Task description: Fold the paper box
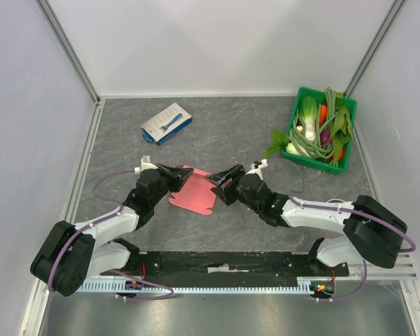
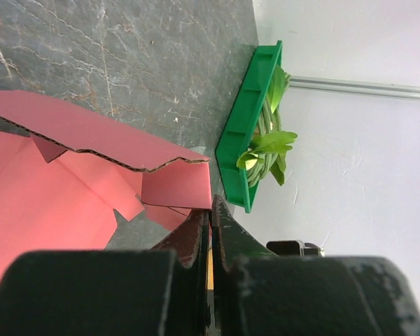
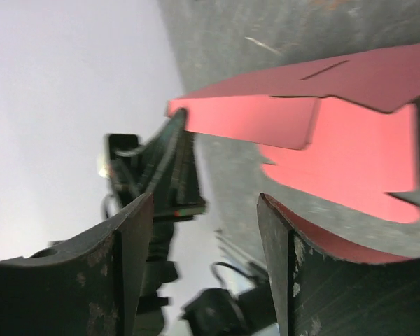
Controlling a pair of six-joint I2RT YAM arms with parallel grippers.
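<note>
The paper box is a pink-red blank lying on the grey table between the two arms, with its back flap lifted. My left gripper is shut on that raised flap's corner. In the left wrist view the jaws meet on the flap's edge, and the paper box spreads out to the left. My right gripper stands open at the blank's right edge. In the right wrist view nothing lies between its fingers. The paper box lies beyond the right finger, and the left gripper's tip pinches the raised corner.
A white-and-blue box lies at the back left of the table. A green tray with vegetables stands at the back right, and its rim also shows in the left wrist view. White walls enclose the table.
</note>
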